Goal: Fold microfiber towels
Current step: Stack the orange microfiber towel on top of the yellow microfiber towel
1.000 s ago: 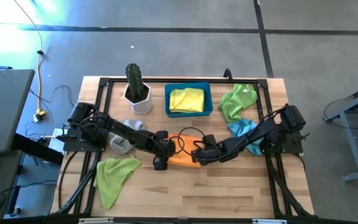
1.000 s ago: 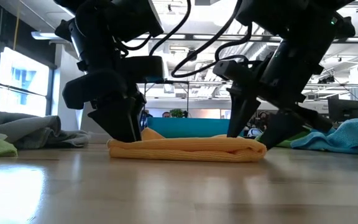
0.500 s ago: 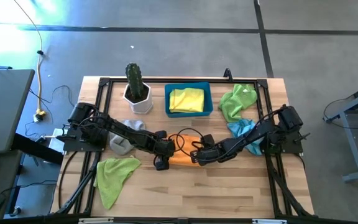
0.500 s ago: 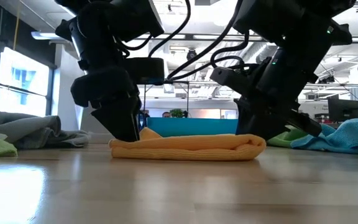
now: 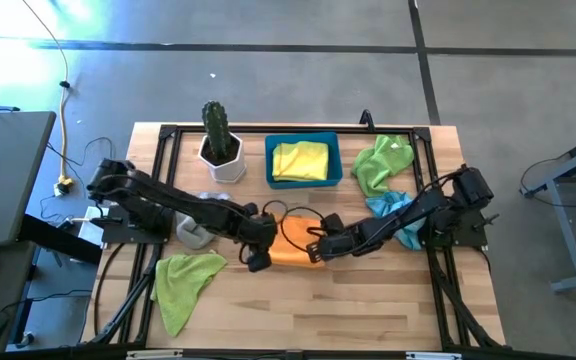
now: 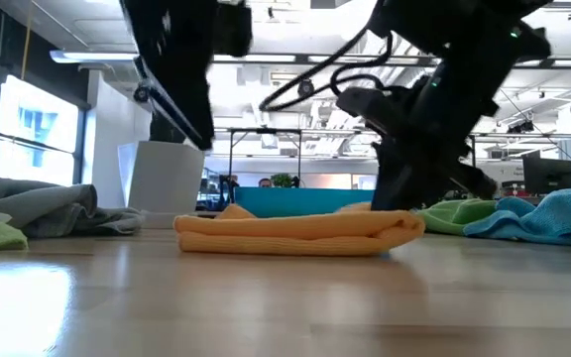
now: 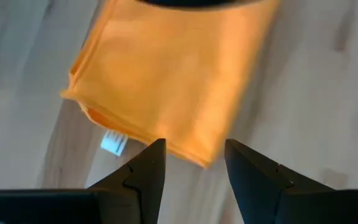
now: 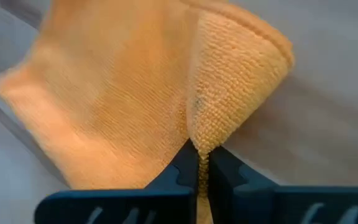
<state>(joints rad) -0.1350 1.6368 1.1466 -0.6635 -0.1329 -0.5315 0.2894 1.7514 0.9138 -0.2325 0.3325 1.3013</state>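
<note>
The wooden table (image 5: 298,310) is carrying everything, w/ a black frame (image 5: 164,180) running round its edge. Left arm is reaching in from the left side, right arm from the right, both meeting at table centre. The orange towel (image 5: 295,241) is lying folded flat at centre, betw. the two grippers; in the low view it is sitting as a flat layered bundle (image 6: 298,233) on the wood. The blue plastic bin (image 5: 303,177) is standing at the far edge, holding the yellow towel (image 5: 299,160). One lime green towel (image 5: 183,283) is lying near the front left, the other (image 5: 381,161) at the far right, w/ the light blue towel (image 5: 388,213) just beside it under the right arm. The grey towel (image 5: 200,222) is bunching under the left arm. A potted cactus (image 5: 218,140) is standing left of the bin. Right gripper (image 8: 199,163) is pinching a raised fold of the orange towel, fingers pressed together on it. Left gripper (image 7: 191,163) is hovering above the towel's left edge, fingers spread, touching nothing.
</note>
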